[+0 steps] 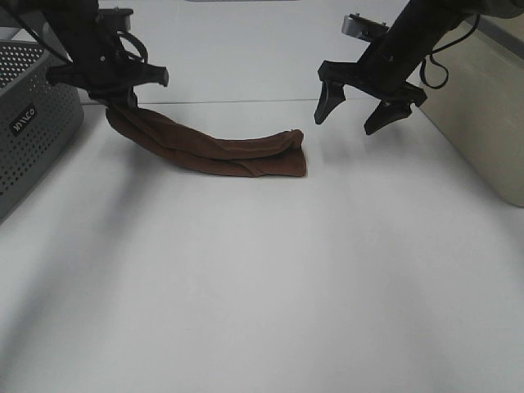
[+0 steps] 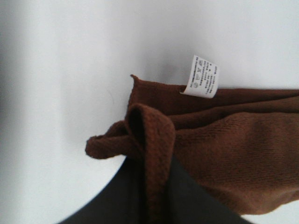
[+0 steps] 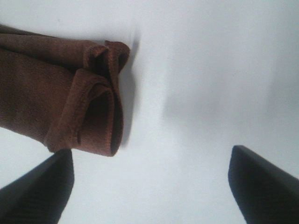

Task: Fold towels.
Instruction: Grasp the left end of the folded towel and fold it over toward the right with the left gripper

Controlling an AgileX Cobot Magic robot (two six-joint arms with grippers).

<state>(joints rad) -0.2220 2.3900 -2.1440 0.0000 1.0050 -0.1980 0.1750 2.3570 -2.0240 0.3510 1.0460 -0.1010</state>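
The dark brown towel (image 1: pixel 217 149) lies bunched into a long roll on the white table (image 1: pixel 270 278), running from the back left toward the middle. My left gripper (image 1: pixel 123 102) is shut on its left end and holds that end slightly raised. In the left wrist view a fold of the towel (image 2: pixel 224 144) is pinched between the dark fingers (image 2: pixel 187 200), and its white tag (image 2: pixel 202 77) lies flat by the edge. My right gripper (image 1: pixel 356 110) hangs open above the table, right of the towel's other end (image 3: pixel 70 102). Nothing is between its fingertips (image 3: pixel 261 182).
A grey perforated basket (image 1: pixel 33 123) stands at the left edge, close to the left arm. A beige bin (image 1: pixel 483 106) stands at the right edge behind the right arm.
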